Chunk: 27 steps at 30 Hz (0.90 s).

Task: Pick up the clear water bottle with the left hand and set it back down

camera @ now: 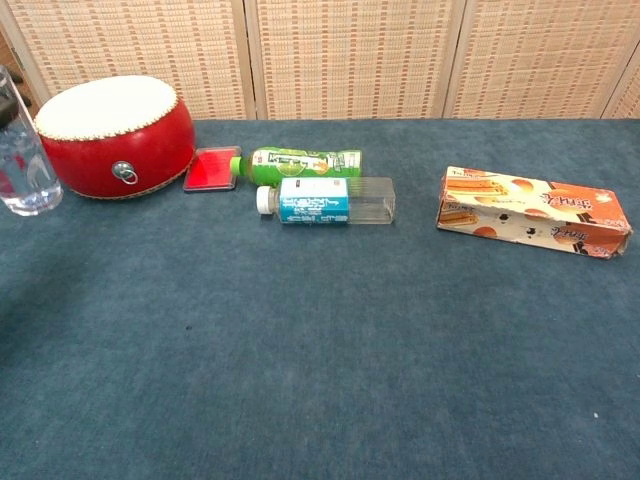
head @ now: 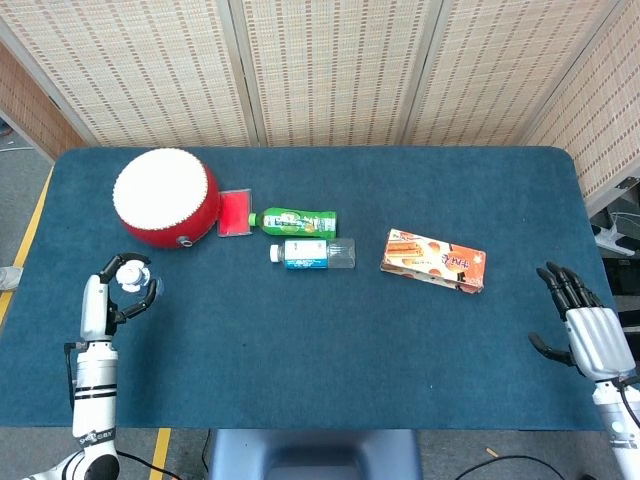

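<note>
The clear water bottle (head: 131,279) with its white cap is at the table's left front, and my left hand (head: 106,301) grips it around the body. In the chest view the bottle (camera: 24,166) shows at the far left edge, tilted, its base seeming a little above the cloth; the hand itself is hardly visible there. My right hand (head: 588,327) hovers at the table's right front edge with fingers spread, holding nothing.
A red drum (head: 164,198) stands at the back left beside a small red box (head: 236,212). A green bottle (head: 294,221) and a blue-labelled bottle (head: 313,254) lie mid-table. A biscuit box (head: 433,260) lies to the right. The cloth is blue.
</note>
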### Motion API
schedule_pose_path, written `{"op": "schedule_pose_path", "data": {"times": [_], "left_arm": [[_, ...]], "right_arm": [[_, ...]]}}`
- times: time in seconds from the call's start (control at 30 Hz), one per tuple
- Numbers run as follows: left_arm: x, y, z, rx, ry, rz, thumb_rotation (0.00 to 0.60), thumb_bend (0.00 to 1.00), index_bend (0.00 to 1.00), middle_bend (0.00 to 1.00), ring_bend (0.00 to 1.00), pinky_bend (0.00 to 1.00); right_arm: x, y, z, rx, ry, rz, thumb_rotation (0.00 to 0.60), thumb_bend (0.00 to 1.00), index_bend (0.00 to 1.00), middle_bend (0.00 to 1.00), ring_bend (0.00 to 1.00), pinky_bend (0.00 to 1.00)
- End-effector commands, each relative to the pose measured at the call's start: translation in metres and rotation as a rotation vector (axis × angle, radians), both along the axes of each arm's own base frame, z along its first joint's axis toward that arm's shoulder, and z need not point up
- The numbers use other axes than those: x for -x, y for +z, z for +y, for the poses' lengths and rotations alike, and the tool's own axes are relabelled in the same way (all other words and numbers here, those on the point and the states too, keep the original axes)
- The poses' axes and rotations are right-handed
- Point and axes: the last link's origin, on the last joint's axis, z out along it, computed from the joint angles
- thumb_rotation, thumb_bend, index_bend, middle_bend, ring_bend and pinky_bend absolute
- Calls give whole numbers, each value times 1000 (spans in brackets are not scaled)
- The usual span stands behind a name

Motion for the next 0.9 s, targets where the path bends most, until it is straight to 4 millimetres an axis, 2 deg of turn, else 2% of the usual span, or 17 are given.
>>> {"op": "schedule_pose_path", "data": {"times": [0.03, 0.17, 0.63, 0.8, 0.9], "left_arm": [[-6, 10, 0, -35, -19, 0, 600, 643, 740, 723, 546, 466], [0, 0, -3, 18, 8, 0, 600, 642, 740, 724, 546, 466], [24, -57, -2, 168, 121, -33, 600, 643, 735, 710, 542, 462], [31, -66, -3, 176, 141, -22, 600, 644, 631, 661, 510, 423], [32, -69, -4, 201, 147, -51, 600, 624, 522, 614, 475, 386]], "right_arm": [[0, 0, 0, 0, 1, 0, 600, 168, 0, 0, 0, 204], [0, 0, 0, 0, -2, 0, 600, 168, 0, 0, 0, 204], [1, -2, -1, -17, -16, 5, 600, 168, 0, 0, 0, 204], [1, -1, -1, -12, -17, 2, 600, 168, 0, 0, 0, 204], [1, -1, -1, -13, -19, 2, 600, 168, 0, 0, 0, 204]]}}
